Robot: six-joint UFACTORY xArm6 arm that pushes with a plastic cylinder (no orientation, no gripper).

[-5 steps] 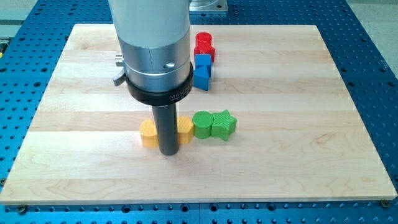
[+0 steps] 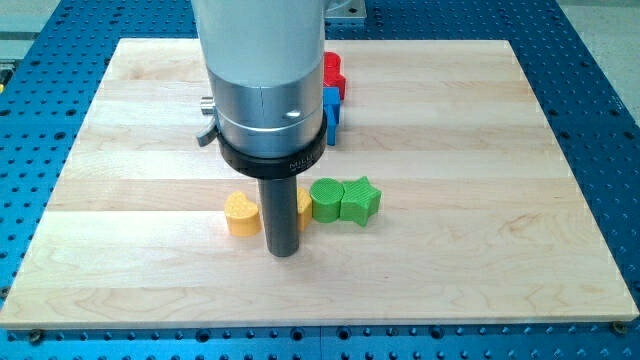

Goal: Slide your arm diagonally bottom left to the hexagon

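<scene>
Camera view has my tip (image 2: 284,252) sitting on the wooden tabletop (image 2: 480,150), just in front of the yellow heart block (image 2: 240,213) on the view's left and another yellow block (image 2: 303,208), mostly hidden, so can't tell if that's the hexagon. It's a bare rod, so no tool jaws to speak of. Green block (image 2: 326,200) touches the green star (image 2: 360,199). Collar lettering (image 2: 300,158) isn't readable.

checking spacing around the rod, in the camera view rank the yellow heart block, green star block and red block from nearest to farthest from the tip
From my tip:
1. Yellow heart block, just to the view's left.
2. Green star block, to the view's right.
3. Red block, near the view's top, partly hidden by the arm.
</scene>
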